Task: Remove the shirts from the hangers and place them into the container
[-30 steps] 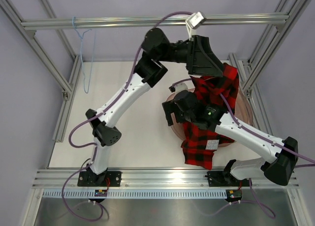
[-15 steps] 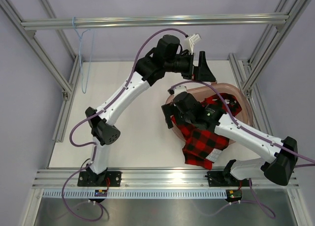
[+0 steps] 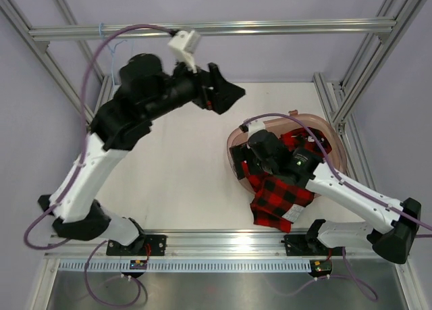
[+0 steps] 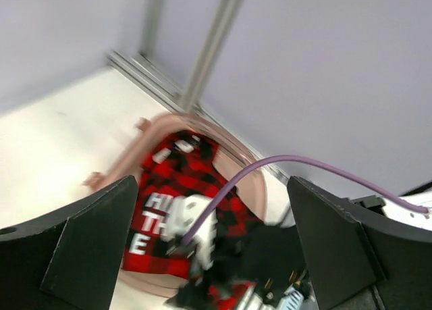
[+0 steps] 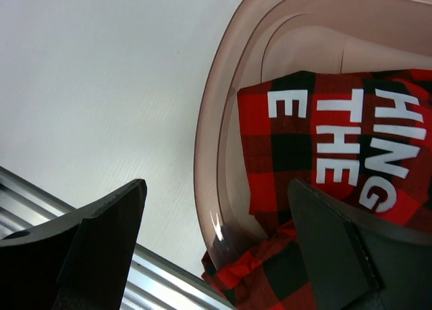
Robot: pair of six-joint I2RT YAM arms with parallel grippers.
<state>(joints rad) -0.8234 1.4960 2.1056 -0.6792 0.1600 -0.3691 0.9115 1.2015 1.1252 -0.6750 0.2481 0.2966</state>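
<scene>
The red-and-black plaid flannel shirt [image 3: 282, 190] lies bunched in the shallow, translucent pinkish-brown oval plastic tub [image 3: 231, 146], directly beneath the right gripper [image 5: 216, 185]. That gripper's fingers are spread wide and hold nothing. In its wrist view, white block letters show on the cloth. One end of the shirt spills over the tub's near rim onto the white table [image 3: 175, 175]. The left gripper [image 3: 233, 94] hangs high, well apart from the tub, spread and empty. The thin light-blue wire hanger's hook [image 3: 101, 32] hangs on the top frame bar beyond the left arm.
</scene>
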